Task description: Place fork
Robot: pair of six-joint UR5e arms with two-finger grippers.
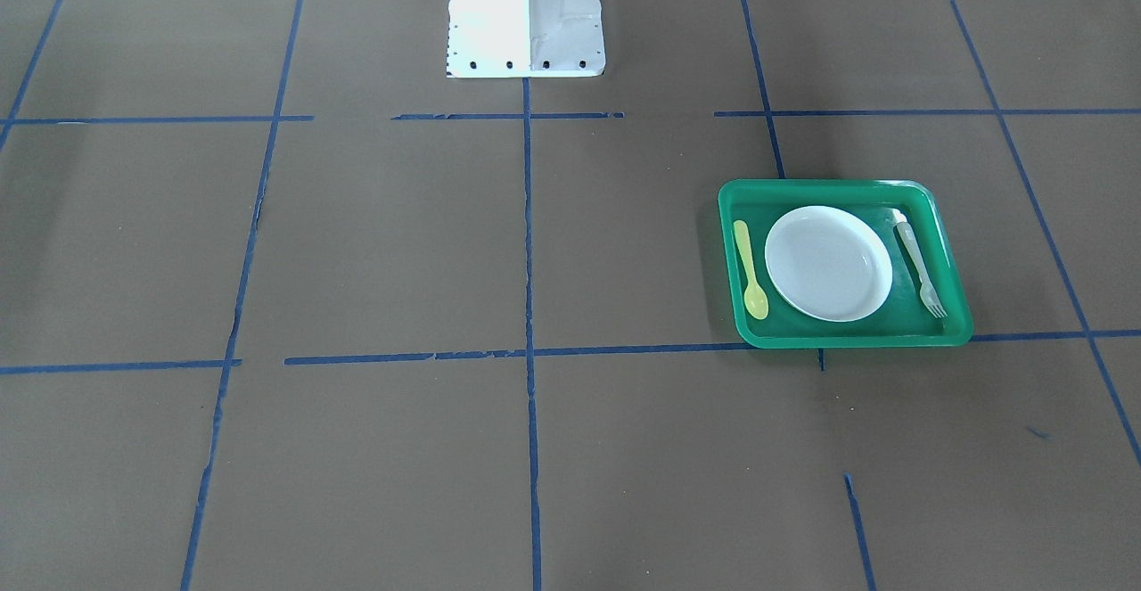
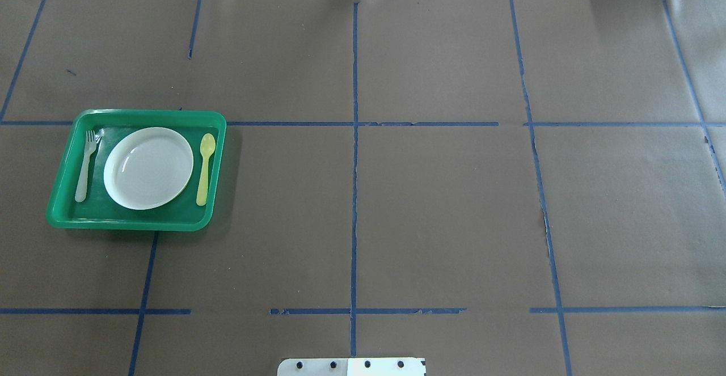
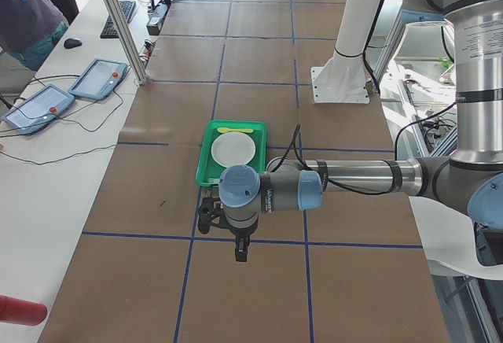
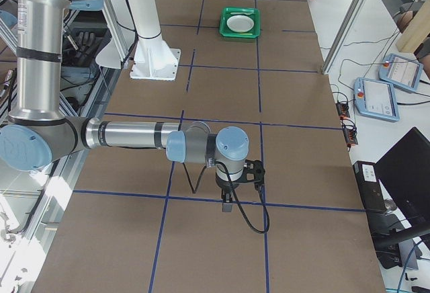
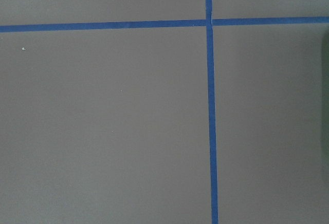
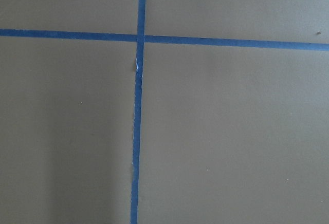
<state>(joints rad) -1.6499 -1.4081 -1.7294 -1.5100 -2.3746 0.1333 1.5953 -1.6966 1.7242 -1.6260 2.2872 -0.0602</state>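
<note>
The pale fork (image 1: 920,268) lies flat in the green tray (image 1: 954,288), beside the white plate (image 1: 829,263), tines pointing away from the robot. In the overhead view the fork (image 2: 86,166) is left of the plate (image 2: 148,168), inside the tray (image 2: 130,224). A yellow spoon (image 2: 205,169) lies on the plate's other side. My left gripper (image 3: 207,215) shows only in the exterior left view, near the tray's end; I cannot tell whether it is open or shut. My right gripper (image 4: 226,192) shows only in the exterior right view, far from the tray; I cannot tell its state.
The white robot base (image 1: 526,16) stands at the table's robot-side edge. Blue tape lines (image 2: 354,138) grid the brown table. A side bench with tablets (image 3: 98,78) and aluminium posts (image 3: 118,20) runs along the far edge. Both wrist views show only table and tape.
</note>
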